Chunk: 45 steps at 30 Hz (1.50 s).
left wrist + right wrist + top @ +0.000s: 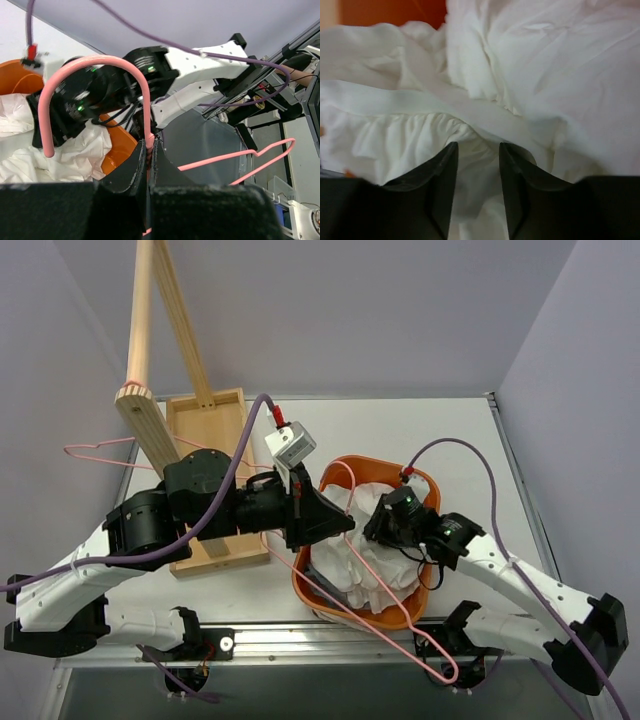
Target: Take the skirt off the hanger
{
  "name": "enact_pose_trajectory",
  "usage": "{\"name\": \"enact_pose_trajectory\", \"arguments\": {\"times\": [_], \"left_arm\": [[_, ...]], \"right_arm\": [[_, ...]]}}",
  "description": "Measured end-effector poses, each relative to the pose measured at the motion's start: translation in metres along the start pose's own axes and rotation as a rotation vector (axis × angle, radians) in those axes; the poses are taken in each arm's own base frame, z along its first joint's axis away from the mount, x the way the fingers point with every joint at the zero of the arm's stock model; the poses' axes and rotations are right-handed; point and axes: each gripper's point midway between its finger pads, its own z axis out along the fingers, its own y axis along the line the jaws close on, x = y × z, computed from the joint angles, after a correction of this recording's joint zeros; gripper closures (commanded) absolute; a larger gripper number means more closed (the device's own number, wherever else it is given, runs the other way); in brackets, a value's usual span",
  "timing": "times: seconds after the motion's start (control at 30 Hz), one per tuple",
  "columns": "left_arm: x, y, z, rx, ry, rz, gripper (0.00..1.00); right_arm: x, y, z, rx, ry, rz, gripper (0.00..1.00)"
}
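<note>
The white skirt [375,570] lies crumpled in an orange basket [305,585] near the table's front. The pink wire hanger [400,610] slants across the basket, its lower end past the front edge. My left gripper [335,518] is shut on the hanger's neck [149,142], just below the hook [95,62]. My right gripper [385,525] reaches into the basket from the right. In the right wrist view it [476,152] is open over the skirt's gathered waistband [420,107], with white cloth showing in the gap between its fingers [442,172].
A wooden rack [150,420] on a tray-like wooden base [210,420] stands at the back left, partly under my left arm. A second pink hanger [95,452] sticks out left of the rack. Grey walls close in the back and both sides.
</note>
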Motion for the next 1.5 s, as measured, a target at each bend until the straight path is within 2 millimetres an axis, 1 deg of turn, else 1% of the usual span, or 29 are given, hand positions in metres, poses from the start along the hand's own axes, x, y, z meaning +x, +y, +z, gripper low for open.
{"name": "enact_pose_trajectory", "arguments": {"times": [0.03,0.07,0.13,0.17,0.2,0.23,0.27,0.33,0.37,0.47,0.57,0.6,0.67,0.7,0.8,0.87,0.9,1.0,1.07,1.13,1.23,1.27,1.3,1.5], "left_arm": [[0.0,0.001,0.001,-0.003,0.0,0.0,0.98],[0.0,0.002,0.001,-0.008,0.0,0.0,0.98],[0.0,0.004,0.002,-0.019,-0.002,0.002,0.98],[0.0,0.005,0.003,-0.026,-0.002,0.005,0.98],[0.001,0.007,0.004,-0.033,0.0,0.008,0.98],[0.002,0.009,0.005,-0.041,0.003,0.011,0.98],[0.004,0.011,0.007,-0.049,0.008,0.013,0.98],[0.008,0.016,0.012,-0.065,0.022,0.019,0.98],[0.01,0.018,0.016,-0.072,0.033,0.023,0.98],[0.021,0.027,0.029,-0.099,0.072,0.038,0.98],[0.031,0.04,0.042,-0.149,0.113,0.057,0.98],[0.032,0.044,0.045,-0.168,0.122,0.066,0.98],[0.032,0.052,0.05,-0.208,0.137,0.086,0.98],[0.03,0.054,0.052,-0.225,0.136,0.096,0.98],[0.019,0.061,0.052,-0.271,0.122,0.127,0.98],[0.011,0.065,0.05,-0.293,0.11,0.139,0.98],[0.006,0.067,0.048,-0.302,0.104,0.143,0.98],[-0.004,0.072,0.046,-0.335,0.094,0.146,0.98],[-0.009,0.076,0.046,-0.356,0.088,0.145,0.98],[-0.01,0.081,0.046,-0.371,0.093,0.144,0.98],[-0.005,0.086,0.048,-0.389,0.119,0.145,0.98],[-0.002,0.088,0.048,-0.395,0.131,0.146,0.98],[0.0,0.09,0.049,-0.399,0.14,0.148,0.98],[0.002,0.095,0.05,-0.413,0.16,0.155,0.98]], "right_arm": [[-0.008,0.008,-0.01,-0.032,-0.023,-0.002,0.54],[-0.02,0.019,-0.026,-0.08,-0.054,-0.001,0.52],[-0.042,0.043,-0.06,-0.188,-0.122,0.01,0.42],[-0.054,0.052,-0.079,-0.24,-0.16,0.018,0.34],[-0.065,0.061,-0.099,-0.292,-0.201,0.03,0.04],[-0.075,0.067,-0.118,-0.336,-0.241,0.046,0.0],[-0.083,0.07,-0.134,-0.367,-0.277,0.048,0.0],[-0.091,0.068,-0.161,-0.418,-0.333,0.058,0.0],[-0.093,0.064,-0.173,-0.439,-0.358,0.055,0.0],[-0.091,0.051,-0.193,-0.45,-0.385,0.035,0.03],[-0.085,0.044,-0.206,-0.466,-0.384,-0.002,0.11],[-0.082,0.043,-0.211,-0.479,-0.379,-0.017,0.16],[-0.074,0.039,-0.22,-0.501,-0.359,-0.047,0.2],[-0.069,0.036,-0.226,-0.51,-0.345,-0.067,0.23],[-0.062,0.03,-0.242,-0.533,-0.333,-0.097,0.28],[-0.056,0.025,-0.251,-0.554,-0.328,-0.111,0.34],[-0.053,0.023,-0.255,-0.569,-0.324,-0.118,0.39],[-0.04,0.019,-0.267,-0.63,-0.305,-0.143,0.46],[-0.031,0.019,-0.274,-0.678,-0.29,-0.159,0.48],[-0.023,0.018,-0.276,-0.711,-0.274,-0.17,0.51],[-0.012,0.017,-0.271,-0.728,-0.233,-0.184,0.53],[-0.01,0.017,-0.269,-0.729,-0.222,-0.187,0.57],[-0.008,0.017,-0.267,-0.727,-0.216,-0.189,0.63],[-0.003,0.017,-0.261,-0.721,-0.194,-0.195,0.64]]}}
